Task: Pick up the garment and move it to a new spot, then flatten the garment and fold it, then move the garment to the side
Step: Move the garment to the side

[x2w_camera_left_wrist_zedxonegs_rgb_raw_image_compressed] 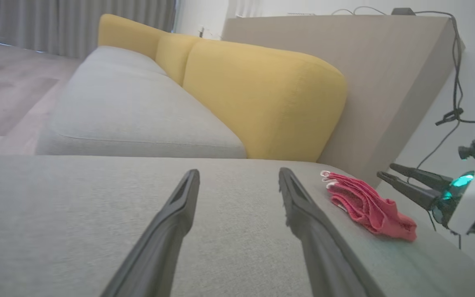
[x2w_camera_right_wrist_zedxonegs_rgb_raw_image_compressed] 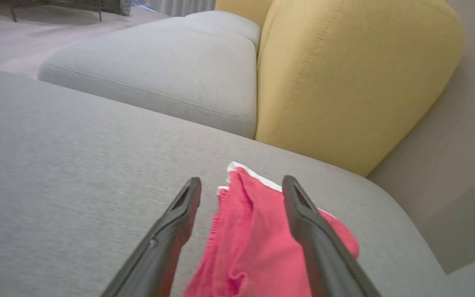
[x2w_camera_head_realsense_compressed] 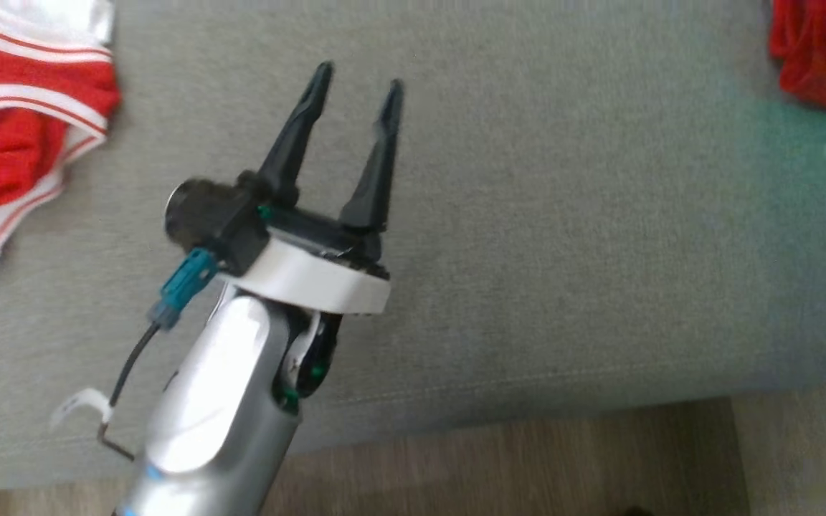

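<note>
The red garment [x2w_camera_right_wrist_zedxonegs_rgb_raw_image_compressed: 254, 239] lies in a compact, slightly rumpled bundle with white trim showing at its far edge, on the far right part of the grey seat cushion [x2w_camera_right_wrist_zedxonegs_rgb_raw_image_compressed: 76, 165], close to that cushion's right edge and just in front of the yellow backrest [x2w_camera_right_wrist_zedxonegs_rgb_raw_image_compressed: 344, 82]. The right gripper [x2w_camera_right_wrist_zedxonegs_rgb_raw_image_compressed: 241, 181] is held nearly level, raised and drawn back from it, with its two dark fingers spread wide. It looks released rather than clenched, and its fingers are clear of the cloth. This reads as the end of the last step, with the garment set down at the side and the claw needing only to come farther away. To do that well, the fingers should stay fully parted and rise straight up and back along their own line. A sideways sweep could catch the loose knit and drag the fold open or pull the bundle off the nearby edge. Well apart, over the middle-left of the cushion, the left gripper [x2w_camera_head_realsense_compressed: 359, 77] hovers with its fingers likewise spread and holding nothing, clear of the work. A separate red-and-white striped cloth [x2w_camera_head_realsense_compressed: 19, 129] sits at the far left of the seat. The wooden floor [x2w_camera_head_realsense_compressed: 528, 459] runs along the near side.
</note>
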